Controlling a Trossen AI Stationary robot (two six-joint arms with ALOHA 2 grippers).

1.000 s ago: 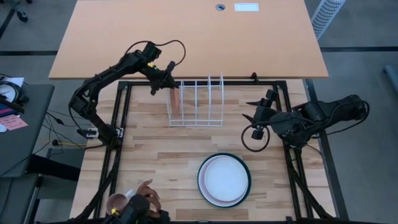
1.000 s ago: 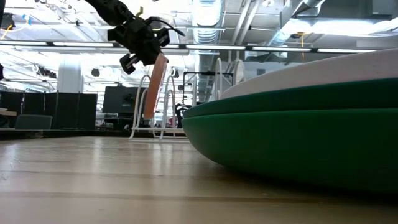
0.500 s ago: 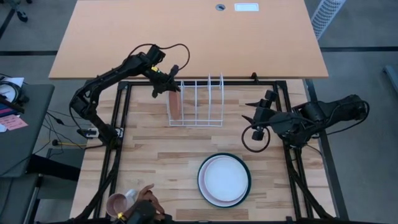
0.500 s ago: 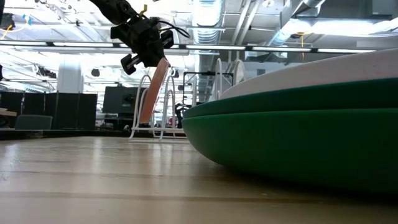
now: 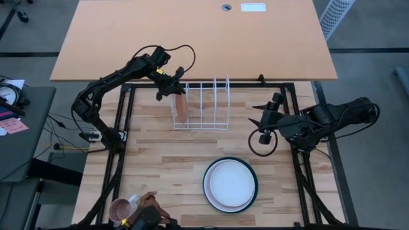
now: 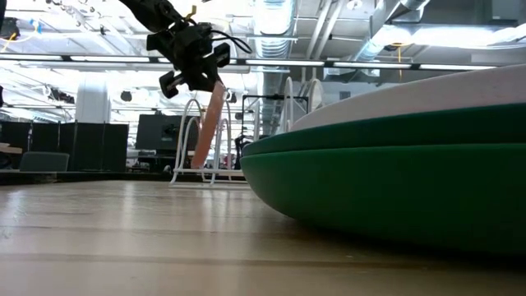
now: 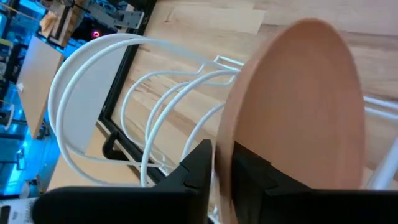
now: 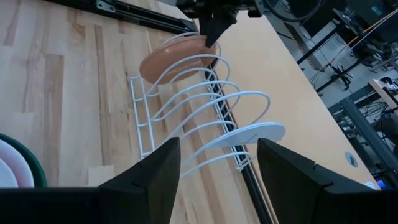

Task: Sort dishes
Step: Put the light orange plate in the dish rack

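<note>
orange-brown plate (image 5: 182,108): standing on edge in leftmost slot of wire rack (image 5: 211,102), rim lying between left gripper (image 5: 174,86) fingers, now slightly open; right gripper (image 5: 260,118) idling, spread, farther.

A round flat orange-brown plate (image 5: 182,108) stands on edge in the leftmost slot of the white wire rack (image 5: 203,105) at the far middle of the light wooden slatted table (image 5: 166,160), with the left gripper (image 5: 176,84) at its top edge. A stack of round plates with a white one on top (image 5: 230,184) lies on the table nearer the front, right of centre. The right gripper (image 5: 262,117) hovers right of the rack, and a small pink mug with a handle (image 5: 121,208) sits at the front left.
</note>
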